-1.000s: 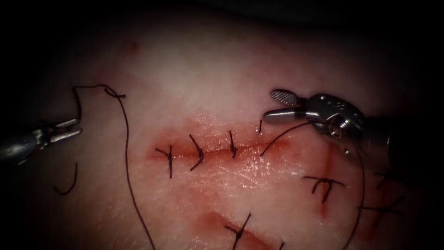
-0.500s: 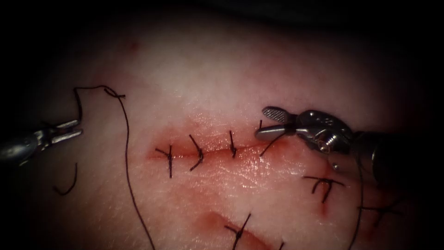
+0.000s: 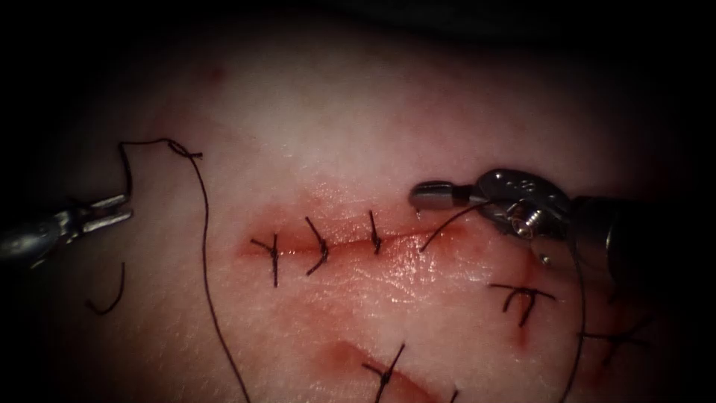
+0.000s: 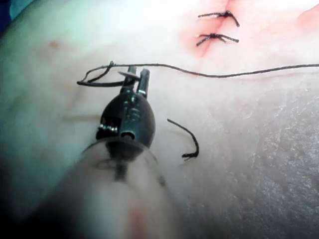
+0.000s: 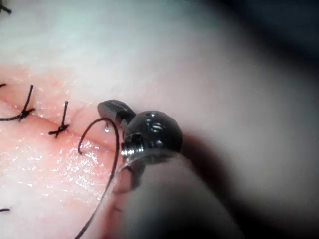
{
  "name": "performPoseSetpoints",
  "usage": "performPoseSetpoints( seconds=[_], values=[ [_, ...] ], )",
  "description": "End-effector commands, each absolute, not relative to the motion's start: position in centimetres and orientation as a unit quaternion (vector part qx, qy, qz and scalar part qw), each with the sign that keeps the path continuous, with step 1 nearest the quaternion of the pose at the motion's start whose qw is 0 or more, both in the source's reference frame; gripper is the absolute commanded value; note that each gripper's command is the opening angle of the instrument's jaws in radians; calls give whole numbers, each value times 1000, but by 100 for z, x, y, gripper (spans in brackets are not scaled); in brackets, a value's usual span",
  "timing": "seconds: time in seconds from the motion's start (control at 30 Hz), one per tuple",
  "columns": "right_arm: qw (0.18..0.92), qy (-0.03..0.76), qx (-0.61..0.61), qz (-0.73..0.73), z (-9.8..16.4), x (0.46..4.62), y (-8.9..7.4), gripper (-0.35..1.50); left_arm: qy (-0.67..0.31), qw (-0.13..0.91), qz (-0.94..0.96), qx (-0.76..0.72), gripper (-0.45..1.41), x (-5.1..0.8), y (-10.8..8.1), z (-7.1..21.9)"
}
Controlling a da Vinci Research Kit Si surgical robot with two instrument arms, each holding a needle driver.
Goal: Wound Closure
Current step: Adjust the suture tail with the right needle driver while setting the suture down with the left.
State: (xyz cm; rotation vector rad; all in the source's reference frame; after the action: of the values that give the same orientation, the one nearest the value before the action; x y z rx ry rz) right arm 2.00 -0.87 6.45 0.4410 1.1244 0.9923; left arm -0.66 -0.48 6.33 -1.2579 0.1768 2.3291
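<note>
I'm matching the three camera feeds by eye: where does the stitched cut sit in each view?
Endoscope view: the cut runs across the centre, three stitches on it, right end by the right tool.
Left wrist view: the cut lies beyond the long thread, two stitches showing.
Right wrist view: the cut passes the right tool's tip.
Shared landmark: the dark stitches. Tool holds: unclear.

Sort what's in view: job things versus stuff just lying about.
Job: cut; thread; short thread end, right tool shut on it; left tool by thread's far end.
Lying about: loose curved piece, needle or offcut unclear; finished stitches on neighbouring cuts.
</note>
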Motion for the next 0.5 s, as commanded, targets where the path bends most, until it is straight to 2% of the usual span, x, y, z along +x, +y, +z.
performPoseSetpoints(
  seconds=[0.03, 0.5],
  values=[
    [708, 512, 193, 447, 644, 208, -70, -35, 64, 242, 852, -460, -45, -71, -45, 641],
    [706, 513, 177, 455, 637, 209, -41, -35, 40, 238, 860, -450, -45, -71, -53, 644]
  ],
)
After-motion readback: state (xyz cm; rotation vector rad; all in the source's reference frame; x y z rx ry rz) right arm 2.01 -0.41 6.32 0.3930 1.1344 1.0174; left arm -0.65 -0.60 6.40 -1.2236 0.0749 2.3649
